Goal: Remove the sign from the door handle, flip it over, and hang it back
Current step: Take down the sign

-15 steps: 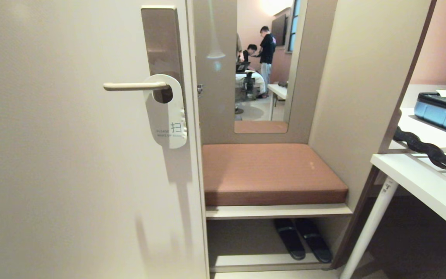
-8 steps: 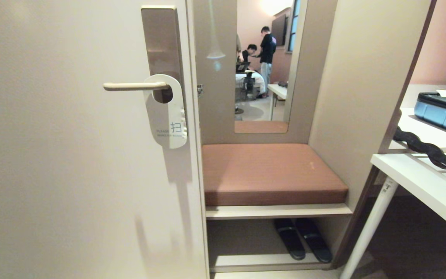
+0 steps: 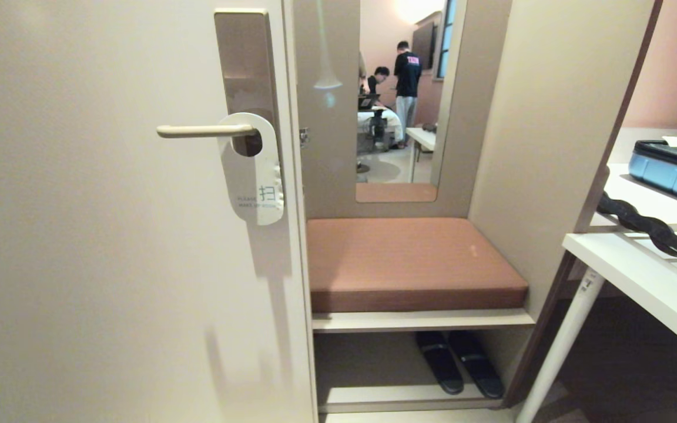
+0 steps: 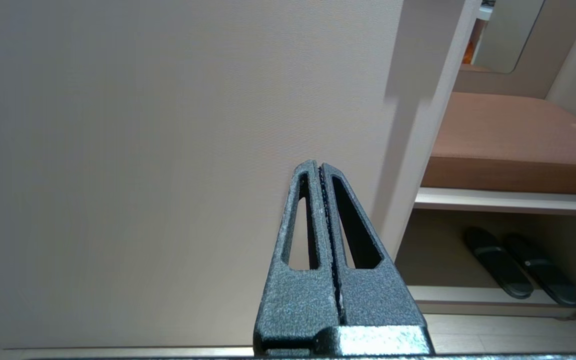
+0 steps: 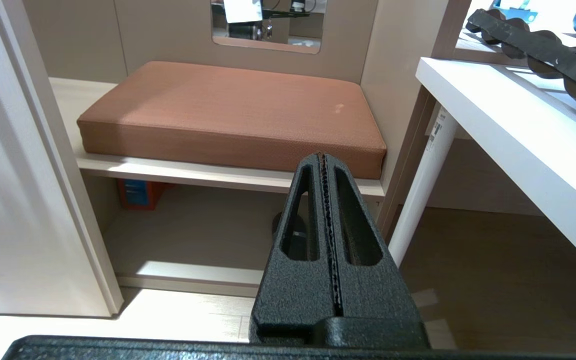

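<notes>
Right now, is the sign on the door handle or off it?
On. The sign hangs by its hole from the door handle, white face outward against the door. Neither gripper is near it.

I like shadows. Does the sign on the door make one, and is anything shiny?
Head view: the sign casts a soft grey shadow down the door below it; the mirror shows a bright lamp glow at its top.

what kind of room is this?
Likely a hotel room entryway: a "make up room" sign hangs on the door handle, beside a cushioned bench with slippers underneath.
</notes>
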{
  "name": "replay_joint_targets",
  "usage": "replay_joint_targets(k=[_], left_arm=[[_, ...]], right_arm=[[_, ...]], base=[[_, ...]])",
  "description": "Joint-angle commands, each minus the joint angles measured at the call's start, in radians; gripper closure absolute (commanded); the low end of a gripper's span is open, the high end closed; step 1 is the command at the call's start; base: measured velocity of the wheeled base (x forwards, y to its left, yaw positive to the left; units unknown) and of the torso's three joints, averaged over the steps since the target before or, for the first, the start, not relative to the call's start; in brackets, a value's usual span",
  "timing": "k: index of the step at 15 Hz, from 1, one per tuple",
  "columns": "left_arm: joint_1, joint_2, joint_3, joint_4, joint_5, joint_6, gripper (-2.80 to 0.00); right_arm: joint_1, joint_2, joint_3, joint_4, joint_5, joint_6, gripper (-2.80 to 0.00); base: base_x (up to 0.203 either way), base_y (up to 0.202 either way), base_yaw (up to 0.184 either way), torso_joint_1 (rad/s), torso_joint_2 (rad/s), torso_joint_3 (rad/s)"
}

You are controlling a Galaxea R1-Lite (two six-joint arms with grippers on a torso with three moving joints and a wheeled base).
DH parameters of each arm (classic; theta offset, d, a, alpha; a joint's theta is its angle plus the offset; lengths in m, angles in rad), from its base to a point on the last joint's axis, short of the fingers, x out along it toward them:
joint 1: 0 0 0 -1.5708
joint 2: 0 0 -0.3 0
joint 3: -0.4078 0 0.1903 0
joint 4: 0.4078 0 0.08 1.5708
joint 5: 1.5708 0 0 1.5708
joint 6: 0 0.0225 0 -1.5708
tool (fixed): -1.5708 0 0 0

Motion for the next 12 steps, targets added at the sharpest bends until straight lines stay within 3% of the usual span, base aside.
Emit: replay_joint_targets(k=[1, 4, 12], left_arm=[[0.001, 0.0, 0.0, -0.001, 0.001, -0.002, 0.0], [0.0, 0.0, 0.0, -0.001, 0.001, -0.004, 0.0], [0.002, 0.0, 0.0, -0.001, 0.001, -0.002, 0.0]], right_arm=[[0.001, 0.001, 0.0, -0.001, 0.0, -0.001, 0.0], [0.001, 0.001, 0.0, -0.001, 0.0, 0.002, 0.0], [0.0, 0.001, 0.0, 0.0, -0.001, 0.001, 0.0]], base=[[0.0, 0.0, 0.0, 0.0, 0.0, 0.0], [0.0, 0.03, 0.001, 0.0, 0.0, 0.002], [0.0, 0.188, -0.001, 0.002, 0.0, 0.003]])
